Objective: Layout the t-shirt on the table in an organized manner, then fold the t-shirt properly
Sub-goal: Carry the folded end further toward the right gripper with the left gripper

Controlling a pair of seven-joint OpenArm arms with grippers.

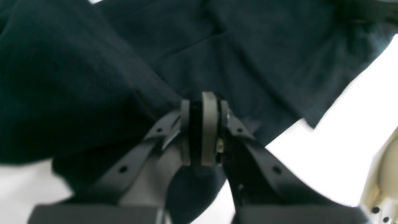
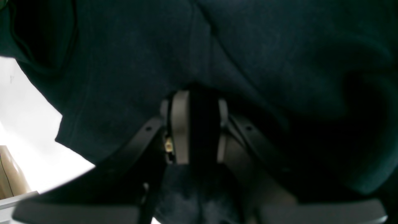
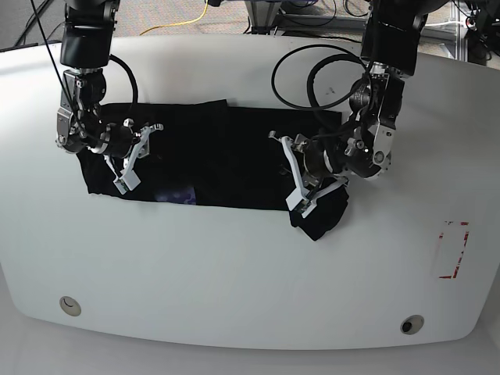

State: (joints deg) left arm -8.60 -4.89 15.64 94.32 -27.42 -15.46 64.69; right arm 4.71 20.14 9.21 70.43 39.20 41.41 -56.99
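Item: t-shirt [image 3: 211,156], black, spread across the table [image 3: 250,266] toward 12 o'clock; faint bluish print near its 6 o'clock hem, no legible writing.
Left end effector [image 1: 203,130]: clamped on a cloth fold.
Right end effector [image 2: 196,127]: part open over the cloth, empty.
Wrist views blurred; shirt's outline partly hidden by arms.
Red-outlined rectangle [image 3: 453,248] at 4 o'clock.

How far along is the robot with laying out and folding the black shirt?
Done: the plain black cloth t-shirt lies stretched in a long band across the glossy white table, apparently already folded lengthwise. In hand: the left gripper pinches cloth at one end and the right gripper is part open and empty over the other, the left end lifted and bunched. Left: folding the ends inward into a compact packet.
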